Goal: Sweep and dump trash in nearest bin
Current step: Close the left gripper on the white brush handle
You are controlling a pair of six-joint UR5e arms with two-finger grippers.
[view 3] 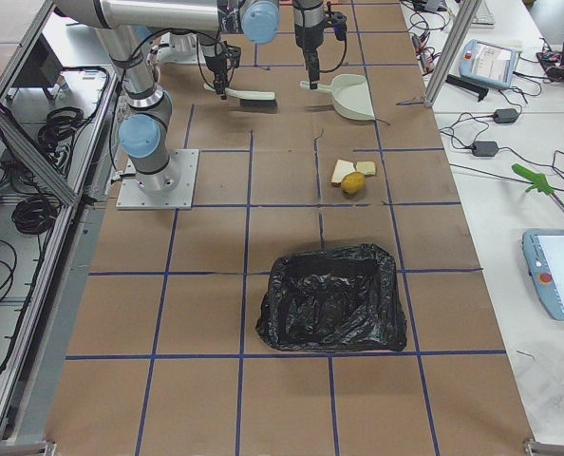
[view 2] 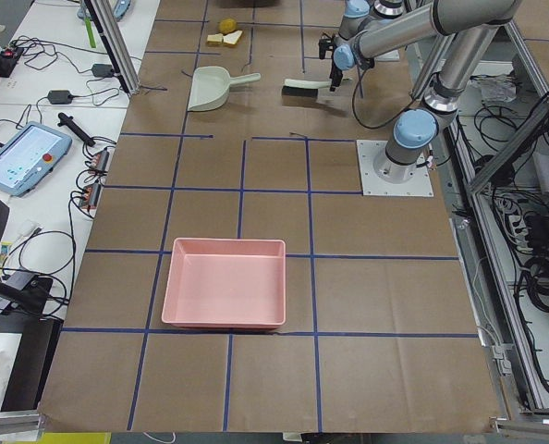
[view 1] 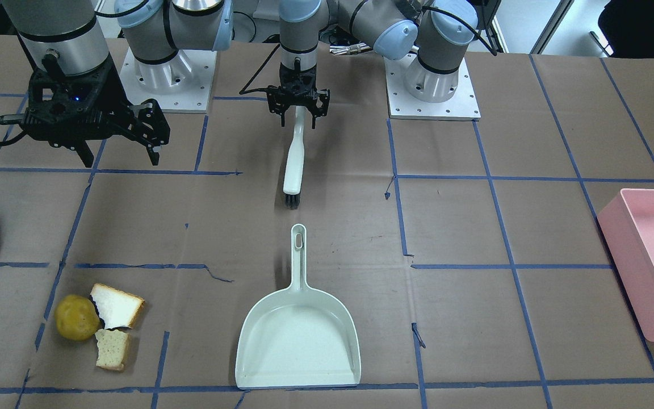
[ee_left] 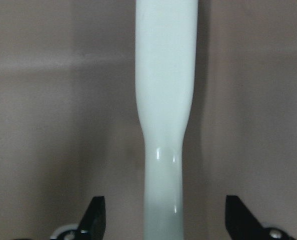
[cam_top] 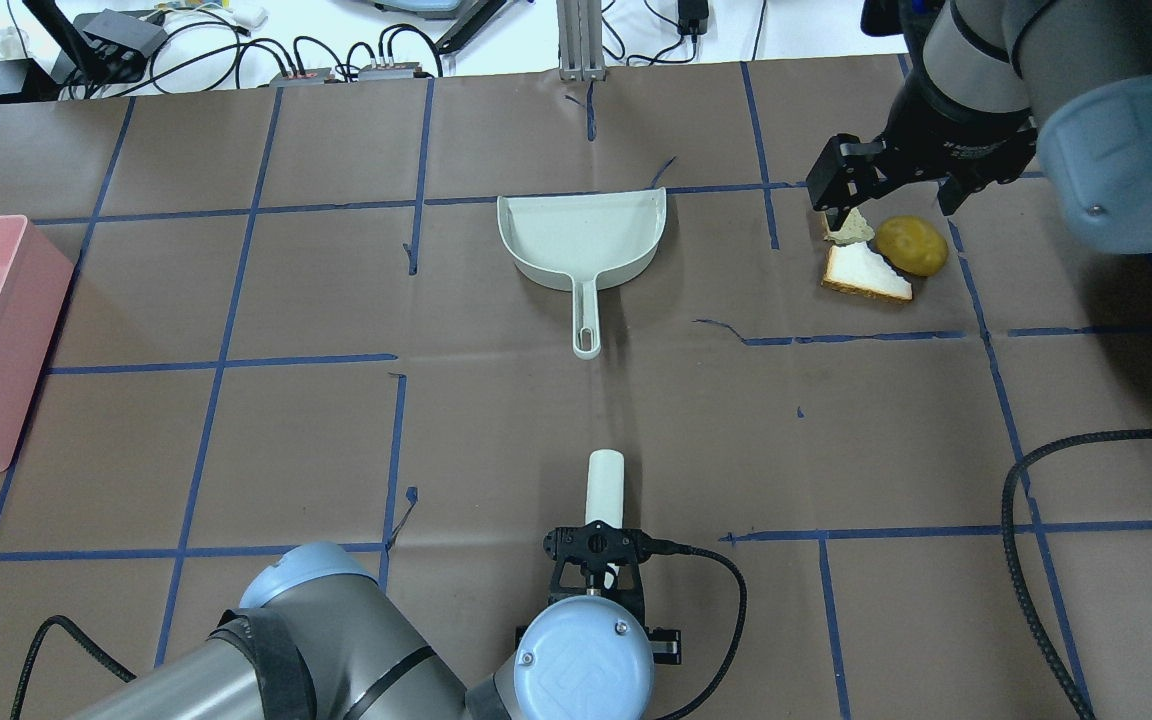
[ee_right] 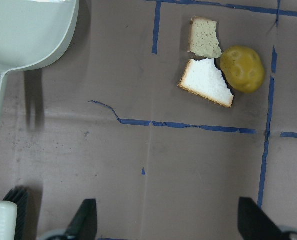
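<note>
Taken on the front-facing view, from its left edge. The black bin (view 3: 332,299) shows only as a dark sliver at 9 o'clock; the right side view shows it bag-lined and near the trash (ee_right: 208,82).

The trash lies at 8 o'clock: a potato (view 1: 77,317) against 2 torn bread slices, 1 white (view 1: 116,307) and 1 beige (view 1: 113,349). The round potato would likely roll wide of the pan under a stroke, or off the papered table (view 1: 474,227). The flat slices may slip under the pan's lip or crumble.

The right gripper (view 1: 120,156) hangs at 10 o'clock, fingers spread wide and empty. At 12 o'clock the left gripper (view 1: 298,120) straddles the white brush (view 1: 293,165), fingers wide with a gap on each side of the handle, gripping nothing. An off-centre squeeze could twist the brush.

The pale green dustpan (view 1: 298,335) lies at 6 o'clock, well apart from the trash, its mouth not facing it, so it needs turning. At 3 o'clock the pink tray (view 1: 645,267) could be mistaken for the bin. Only paper and blue tape lines lie between trash and pan.
</note>
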